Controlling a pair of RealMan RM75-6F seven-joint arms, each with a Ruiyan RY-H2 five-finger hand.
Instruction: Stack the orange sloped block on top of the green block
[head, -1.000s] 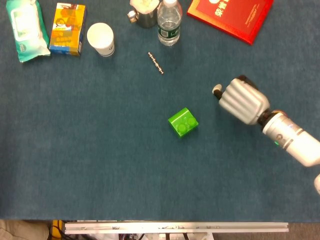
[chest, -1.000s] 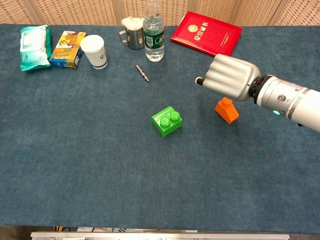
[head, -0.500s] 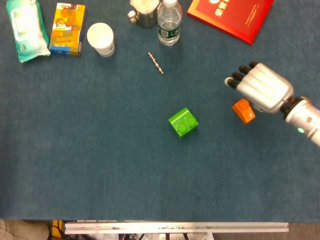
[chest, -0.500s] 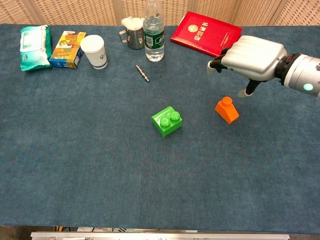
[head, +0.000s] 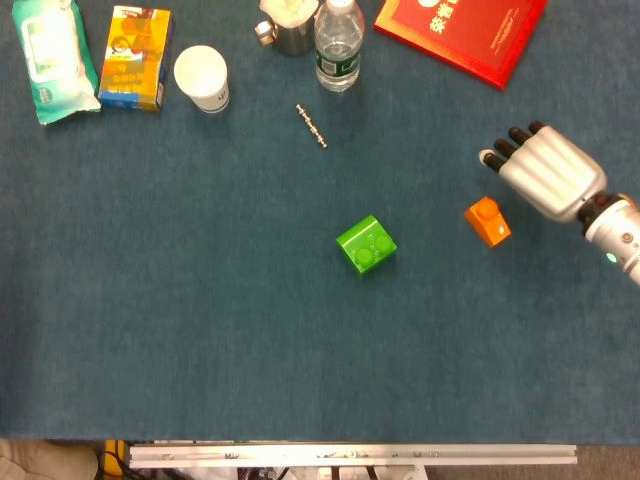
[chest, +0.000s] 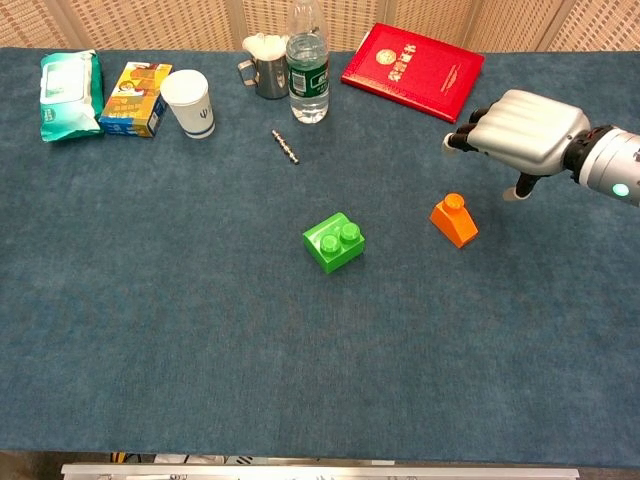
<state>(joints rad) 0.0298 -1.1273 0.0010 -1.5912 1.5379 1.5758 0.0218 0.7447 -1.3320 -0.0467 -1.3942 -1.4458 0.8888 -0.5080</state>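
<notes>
The orange sloped block (head: 487, 221) (chest: 454, 220) sits on the blue cloth, right of centre, with its single stud up. The green block (head: 366, 244) (chest: 334, 241), with two studs on top, rests near the middle, apart from the orange one. My right hand (head: 543, 175) (chest: 522, 133) hovers above and to the right of the orange block, palm down, holding nothing, fingers slightly curled and apart. It touches neither block. My left hand is not visible in either view.
Along the far edge stand a wipes pack (chest: 62, 82), a juice carton (chest: 137, 85), a paper cup (chest: 188, 102), a metal cup (chest: 264, 65), a water bottle (chest: 307, 72) and a red booklet (chest: 412, 65). A small metal rod (chest: 285, 146) lies behind the green block.
My right hand has pulled back to the right and away from the orange block, uncovering it in the head view. Both blocks stayed where they were.
</notes>
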